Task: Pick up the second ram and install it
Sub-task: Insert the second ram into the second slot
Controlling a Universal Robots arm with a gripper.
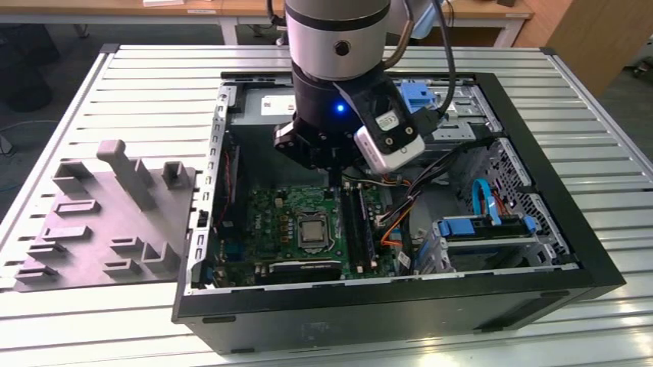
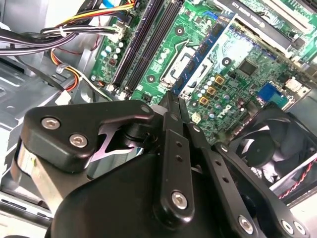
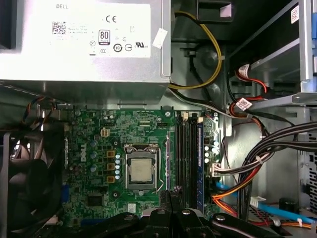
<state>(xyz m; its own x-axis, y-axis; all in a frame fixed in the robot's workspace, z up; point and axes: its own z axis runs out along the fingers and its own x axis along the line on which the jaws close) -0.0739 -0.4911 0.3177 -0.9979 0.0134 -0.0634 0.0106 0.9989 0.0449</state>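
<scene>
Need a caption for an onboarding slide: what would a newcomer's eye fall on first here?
The grey robot arm reaches into the open black computer case on the slatted metal table, in the exterior view. In the second wrist view its black gripper pinches a thin blue circuit-board stick above the green motherboard, near the long black slot rails.

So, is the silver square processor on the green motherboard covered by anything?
No, the silver square processor lies bare in its socket on the green motherboard.
</scene>
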